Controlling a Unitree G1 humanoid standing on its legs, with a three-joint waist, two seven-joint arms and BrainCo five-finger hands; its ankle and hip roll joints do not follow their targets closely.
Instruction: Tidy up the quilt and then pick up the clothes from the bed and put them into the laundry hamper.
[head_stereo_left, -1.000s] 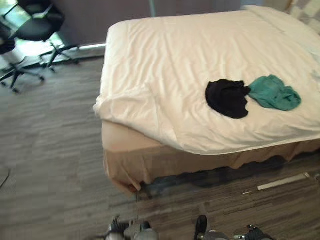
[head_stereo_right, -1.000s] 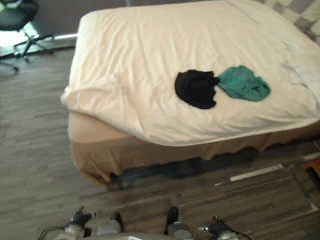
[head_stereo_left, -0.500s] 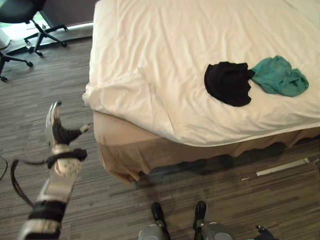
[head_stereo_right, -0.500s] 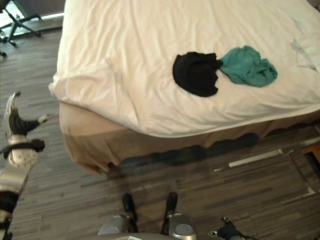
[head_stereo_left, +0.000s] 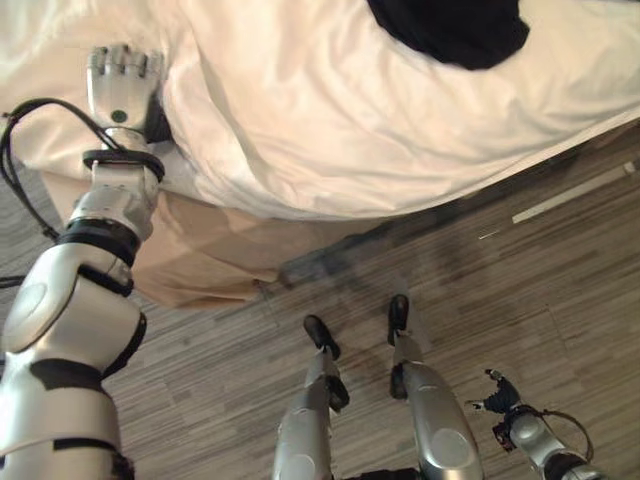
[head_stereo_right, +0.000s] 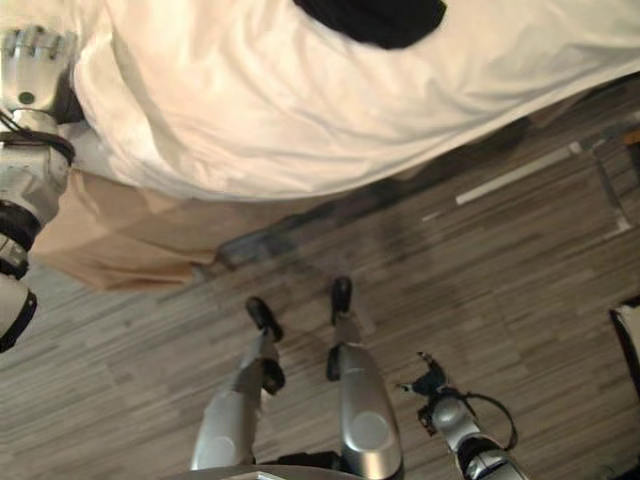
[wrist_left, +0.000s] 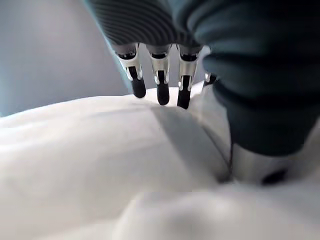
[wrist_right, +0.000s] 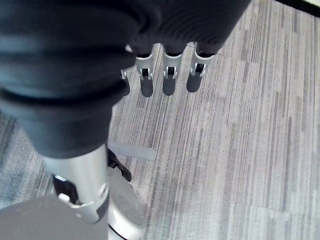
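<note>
Here the white quilt (head_stereo_left: 330, 110) lies spread over the bed, its near edge hanging over the side and partly covering the tan bed skirt (head_stereo_left: 200, 260) below. A black garment (head_stereo_left: 450, 30) rests on top of the quilt, well away from the corner. The left hand (head_stereo_left: 122, 85) is at the bunched corner of the quilt, knuckles up, pressed against the cloth. In the left wrist view its fingers (wrist_left: 159, 82) reach out fairly straight just above the white fabric, not curled round it, while the thumb sits low against a fold. The right hand (head_stereo_right: 432, 392) hangs low beside the robot over the striped wood floor (head_stereo_left: 500, 290), fingers (wrist_right: 169, 77) relaxed and holding nothing.
</note>
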